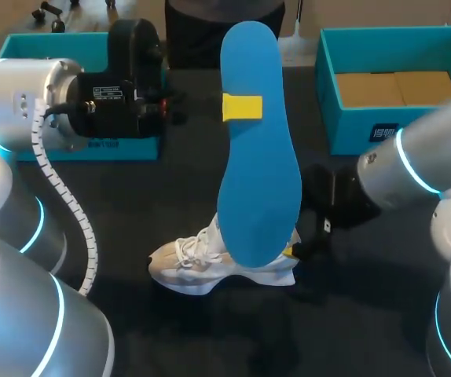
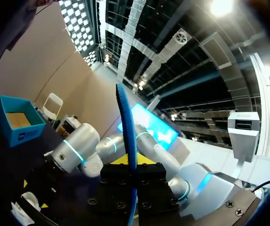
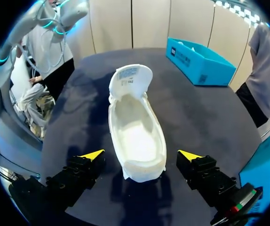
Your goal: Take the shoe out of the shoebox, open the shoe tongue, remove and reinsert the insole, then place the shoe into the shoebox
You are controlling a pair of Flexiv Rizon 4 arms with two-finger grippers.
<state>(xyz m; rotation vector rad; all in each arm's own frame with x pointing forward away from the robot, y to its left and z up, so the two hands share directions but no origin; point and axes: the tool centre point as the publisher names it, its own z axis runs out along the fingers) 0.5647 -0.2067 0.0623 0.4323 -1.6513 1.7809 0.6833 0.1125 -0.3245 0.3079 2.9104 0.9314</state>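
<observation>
Two jobs are running side by side for you: your left gripper (image 1: 241,106) is clamping the blue insole (image 1: 258,157) and holding it up in the air above the white shoe (image 3: 137,132). Your right gripper (image 3: 140,155) is hovering with its fingers spread to either side of the heel, touching nothing that I can make out. The shoe is lying on the dark table (image 1: 131,204) near the middle, toe pointing left. Its tongue is folded back and its inside is showing bare, so I am judging that the insole is out and reinsertion is the step you are facing. The teal shoebox (image 1: 364,133) is sitting at the far right, well apart from the shoe.

To do this well, you are going to want the insole turned toe-first toward the shoe's toe and tilted low, not dropped flat. Consider closing the right fingers on the heel first, since the shoe is looking light and likely to skid when pushed. Be sliding the front end in under the tongue before lowering the heel end, and be watching that the tongue is not folding inward.
</observation>
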